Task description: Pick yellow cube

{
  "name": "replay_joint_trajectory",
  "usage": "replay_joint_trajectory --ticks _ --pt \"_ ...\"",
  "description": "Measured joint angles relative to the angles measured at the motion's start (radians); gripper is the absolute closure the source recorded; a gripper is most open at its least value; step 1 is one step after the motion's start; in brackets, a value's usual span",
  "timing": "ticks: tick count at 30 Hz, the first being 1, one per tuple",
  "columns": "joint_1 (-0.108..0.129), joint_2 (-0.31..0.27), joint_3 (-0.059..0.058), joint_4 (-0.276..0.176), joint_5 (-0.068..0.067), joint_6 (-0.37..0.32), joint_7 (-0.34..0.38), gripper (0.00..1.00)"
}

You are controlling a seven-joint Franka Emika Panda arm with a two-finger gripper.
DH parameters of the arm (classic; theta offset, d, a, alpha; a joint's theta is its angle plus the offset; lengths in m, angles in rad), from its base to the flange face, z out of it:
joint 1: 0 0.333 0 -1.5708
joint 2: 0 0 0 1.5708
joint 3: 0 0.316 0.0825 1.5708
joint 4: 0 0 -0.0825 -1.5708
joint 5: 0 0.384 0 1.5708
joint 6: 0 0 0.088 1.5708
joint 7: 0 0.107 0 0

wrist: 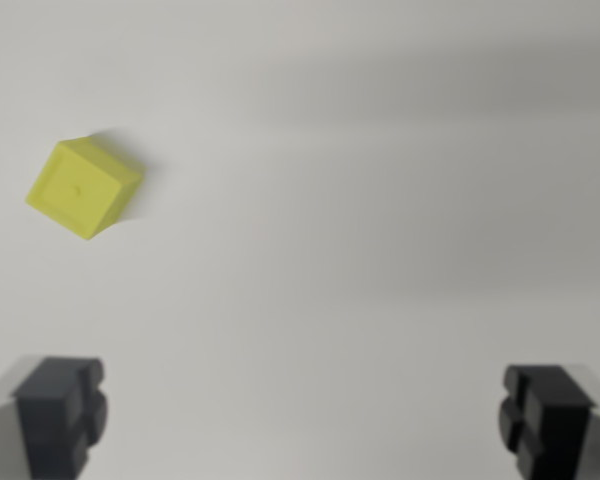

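Plain white tabletop (380, 250), nothing else about. The yellow cube (84, 188) sits untouched at the wrist view's upper left, skewed on its corner. The gripper (305, 415) hangs spread wide and empty, well off target: approach, alignment and grasp all to come.

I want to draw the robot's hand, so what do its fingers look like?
The gripper has two dark grey, almost black fingers, blocky and squarish with notched edges. Behind each one sits a paler grey part. No cables or markings show, and the picture is a bit blurry.
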Motion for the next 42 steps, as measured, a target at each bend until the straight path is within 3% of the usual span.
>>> replay_joint_trajectory --ticks 8,42 --pt "0.005 0.003 0.0 -0.003 0.0 0.005 0.022 0.0" --pt "0.097 0.106 0.0 -0.095 0.0 0.186 0.312 0.0"
